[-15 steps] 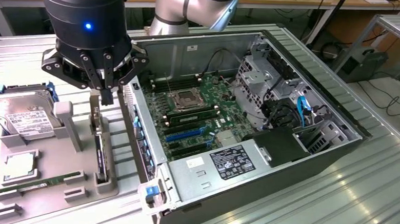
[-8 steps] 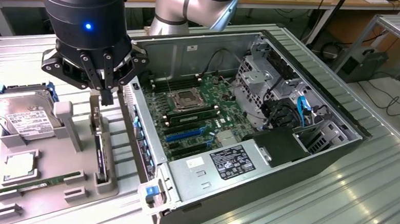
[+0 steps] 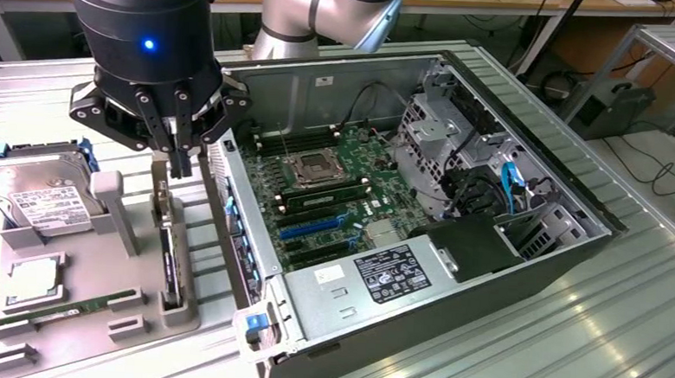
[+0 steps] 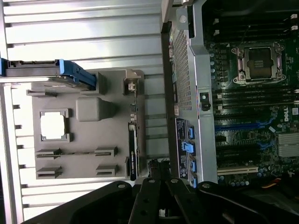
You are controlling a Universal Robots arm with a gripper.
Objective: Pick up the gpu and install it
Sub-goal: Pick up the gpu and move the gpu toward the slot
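Gripper (image 3: 176, 168) hung right over the top edge of the gpu (image 3: 172, 258), at or just above it. It wasn't clamped on the card, only poised, as the fingers were shut on nothing.

Gpu stood on edge in a slot of the grey tray (image 3: 88, 314), on the tray side nearest the computer case (image 3: 320, 84). That put it on the exterior view's left of the case. Wrist view showed the same card edge-on (image 4: 132, 149) in the tray (image 4: 84, 140), w/ the gripper (image 4: 156, 179) close by. Card wasn't lifted and nothing was fitted on the motherboard (image 3: 326, 197) yet, so task looked early.

Risks, as I judged them:
- Card is thin, so an off-centre grip on that narrow edge could let it tilt or slip.
- If it binds in the slot, the pull may drag the tray up w/ it.
- Case wall sat just beside the card, so a swing over could clip the metal end or the case rim.
- Hard drive (image 3: 36, 195) and RAM stick (image 3: 65, 307) sat well apart from the card, so prob. safe.
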